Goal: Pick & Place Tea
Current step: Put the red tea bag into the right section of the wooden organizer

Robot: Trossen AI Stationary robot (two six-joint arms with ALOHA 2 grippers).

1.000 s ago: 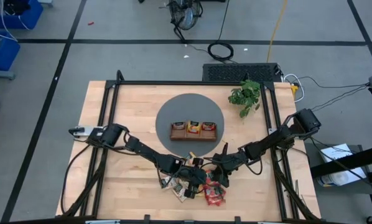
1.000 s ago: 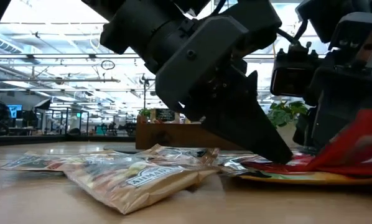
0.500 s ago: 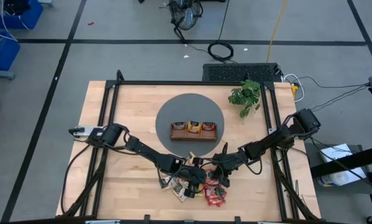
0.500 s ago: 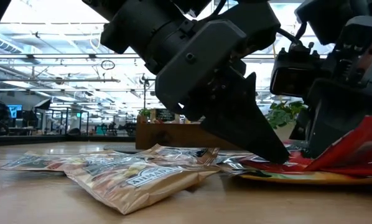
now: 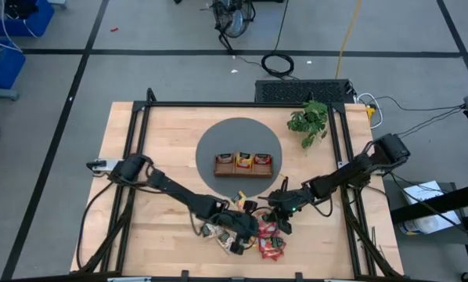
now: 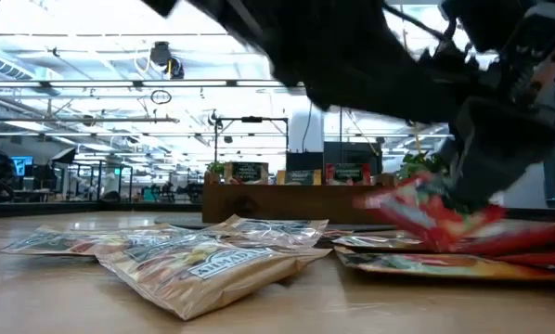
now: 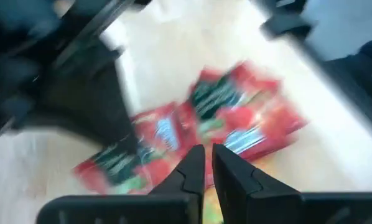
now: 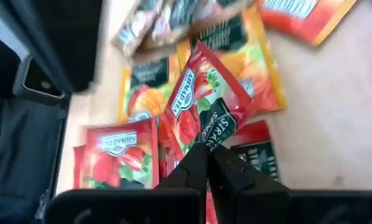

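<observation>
Wood table (image 5: 140, 235) is holding tea sachets (image 5: 246, 235) near tray (image 5: 243, 164). R gripper (image 8: 209, 158) is pinching red sachet (image 8: 204, 112), part hidden. L gripper (image 7: 203, 163) is almost closed, holding nothing, pic blurry.

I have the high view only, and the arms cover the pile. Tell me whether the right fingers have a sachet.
Observer: Yes. The right wrist view shows the right fingers shut on the edge of a red sachet.
Operator: Say whether it is off the table.
Observer: In the low view it is tilted, clear of the table and above the other sachets.
Operator: Report the left fingers.
Observer: The left fingers are almost together with nothing between them, facing more red sachets.
</observation>
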